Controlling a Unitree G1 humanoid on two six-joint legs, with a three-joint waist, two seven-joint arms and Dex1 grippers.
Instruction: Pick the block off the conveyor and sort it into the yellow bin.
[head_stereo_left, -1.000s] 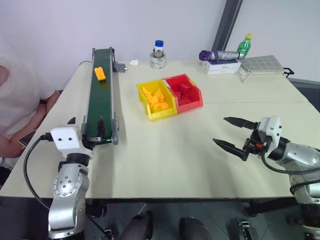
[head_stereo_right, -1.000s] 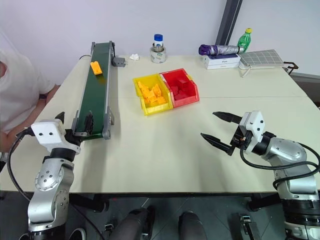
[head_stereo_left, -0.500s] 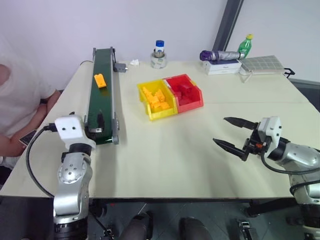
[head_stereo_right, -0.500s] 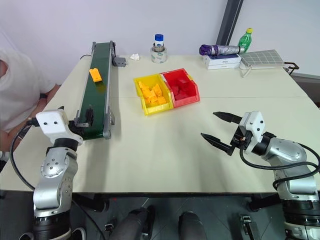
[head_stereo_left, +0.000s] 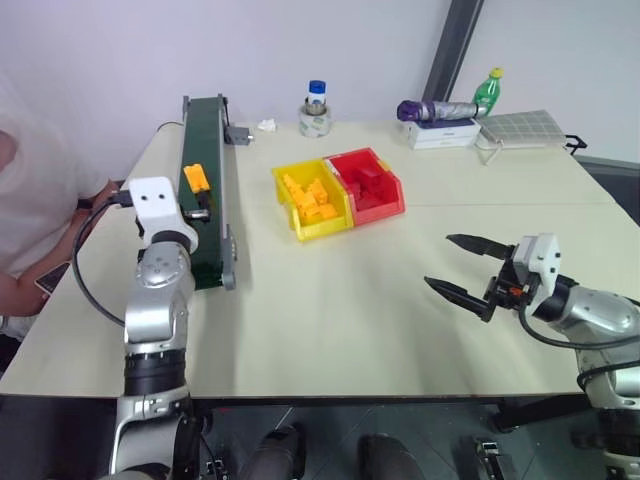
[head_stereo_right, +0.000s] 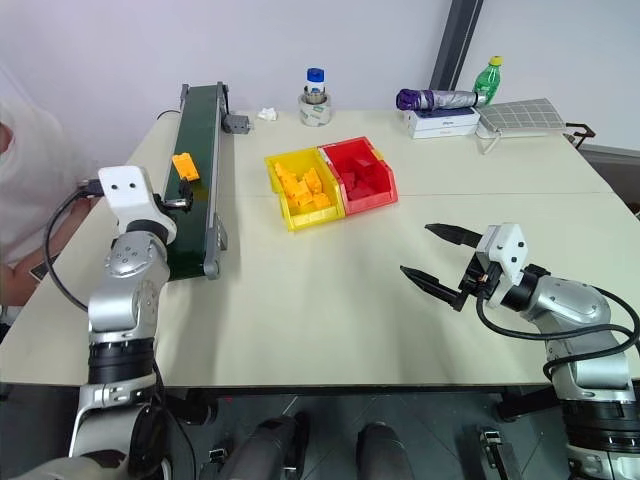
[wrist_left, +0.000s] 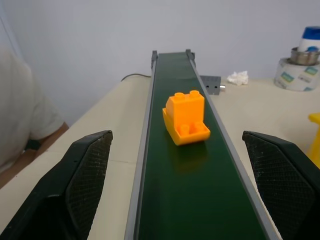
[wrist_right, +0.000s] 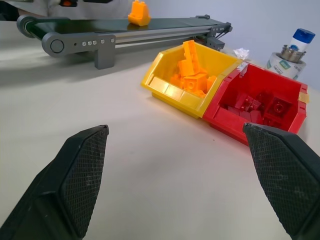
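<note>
Block (wrist_left: 186, 118) sits on the conveyor (head_stereo_left: 205, 200), roughly midway along the dark green belt, and from my left wrist feed I see it dead ahead, an orange-yellow brick with studs on top, lying slightly askew between the grey side rails. My left gripper (wrist_left: 182, 190) is over the near part of the belt with its fingers (wrist_left: 80, 175) spread wide, one on each side of the belt line, and they are not touching the block; it lies ahead of the tips. From the head cameras the left arm reaches up along the conveyor's near end, and the block shows just beyond the white wrist housing. My right gripper (head_stereo_left: 462, 268) hovers above the bare table (head_stereo_left: 340, 300) on the right side, well apart from everything, its fingers also wide and holding nothing. The yellow bin (head_stereo_left: 311, 200) stands near the middle of the table, to the right of the conveyor, touching its red bin (head_stereo_left: 367, 186) twin side by side; the yellow one holds a heap of orange-yellow bricks (wrist_right: 192, 75) and the red one holds red bricks (wrist_right: 260, 102). At the far edge of the table I see a jar with a blue cap (head_stereo_left: 317, 108), a green bottle (head_stereo_left: 486, 90) and a folded umbrella (head_stereo_left: 436, 110). A person in a white sleeve (head_stereo_left: 40, 190) sits at the left edge, beside the conveyor.
</note>
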